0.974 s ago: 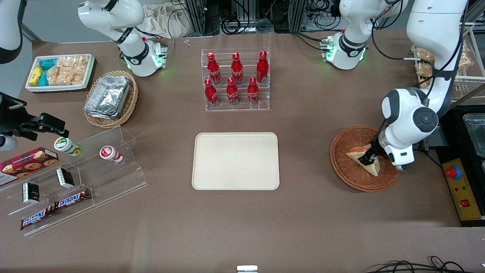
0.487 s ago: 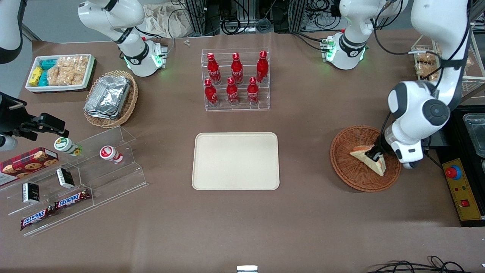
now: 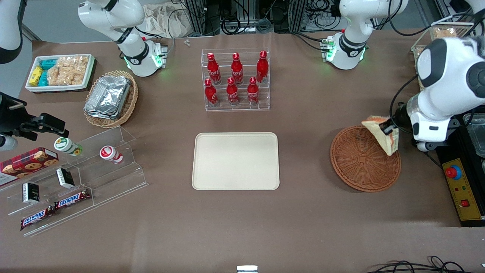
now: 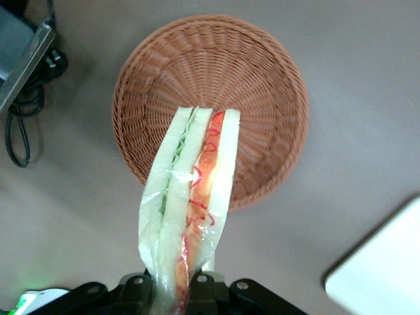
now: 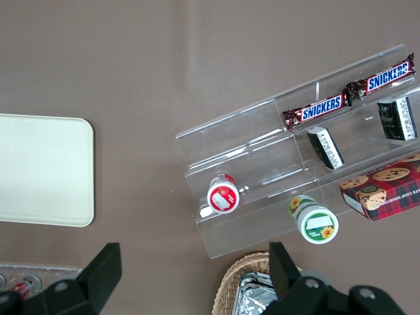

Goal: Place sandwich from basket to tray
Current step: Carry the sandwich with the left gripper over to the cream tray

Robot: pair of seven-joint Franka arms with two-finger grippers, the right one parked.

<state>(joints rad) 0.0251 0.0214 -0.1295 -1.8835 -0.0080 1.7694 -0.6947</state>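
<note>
Lifted clear of the basket (image 3: 360,163) now: sandwich (image 3: 382,134), which lay low inside the weave a second ago, pinched at one end in the gripper (image 3: 390,129). Raised and carried toward the working arm's end of the table, over the basket's rim nearest that end. Basket unmoved and bare inside.

Gripper clamped shut on the sandwich, fingers pressed against the bread faces at the wedge's broad end. From the wrist camera, sandwich (image 4: 190,197) hanging away from the gripper (image 4: 184,289), long axis pointing straight out from the fingers, cut edge facing the camera with a green layer and a red-orange layer between pale slices. Clear wrapper visible around it. Round reddish-brown basket (image 4: 262,85) directly beneath, well apart from the wedge.

Key relation for the coming move: cream rectangular tray (image 3: 235,160) well apart sideways from the held sandwich, toward the parked arm's end, with most of the basket between. Corner of the tray (image 4: 384,269) just showing in the wrist camera. Judged next: a long sideways carry across the basket, then a descent. Tray surface bare, so plenty of landing room. Possible risk: a swing or slip inside the slick wrapper, held as it is by one end only.

Elsewhere, no change: red bottles (image 3: 235,77) in their clear rack, farther from the front camera than the tray.
</note>
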